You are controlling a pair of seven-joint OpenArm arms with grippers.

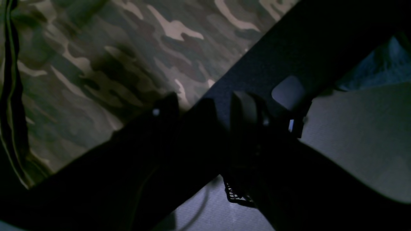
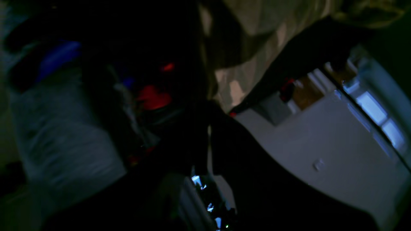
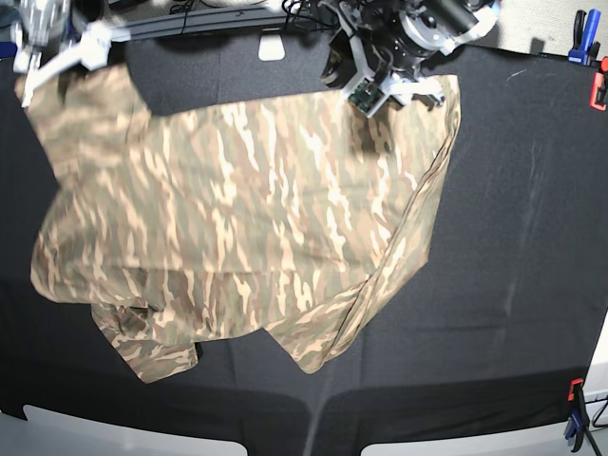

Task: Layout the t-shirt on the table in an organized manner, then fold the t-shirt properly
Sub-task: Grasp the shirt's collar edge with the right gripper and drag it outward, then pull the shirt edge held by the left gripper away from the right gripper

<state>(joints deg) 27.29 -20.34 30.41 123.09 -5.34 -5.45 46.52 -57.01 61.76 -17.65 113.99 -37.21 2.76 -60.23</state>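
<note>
Black cloth covers the desk [image 3: 532,237] in the base view, and one t-shirt [image 3: 256,209] in camouflage print lies spread across its left and middle, rumpled, with folded-over parts at the near hem. I count three clamps on the right edge: one blue [image 3: 579,24] and one orange [image 3: 599,90] at the far corner, one more [image 3: 574,413] at the near corner. Two arms reach in from the far side; the left gripper [image 3: 366,95] sits over the shirt's far right corner, the right gripper [image 3: 28,81] at its far left corner.

From the left wrist view, the left arm's jaws stand apart over the desk's edge, just beside the shirt's border, nothing seen between them.

From the right wrist view, dark and blurred, the jaws are closed, with shirt cloth hanging against them; I cannot tell whether they pinch it.
</note>
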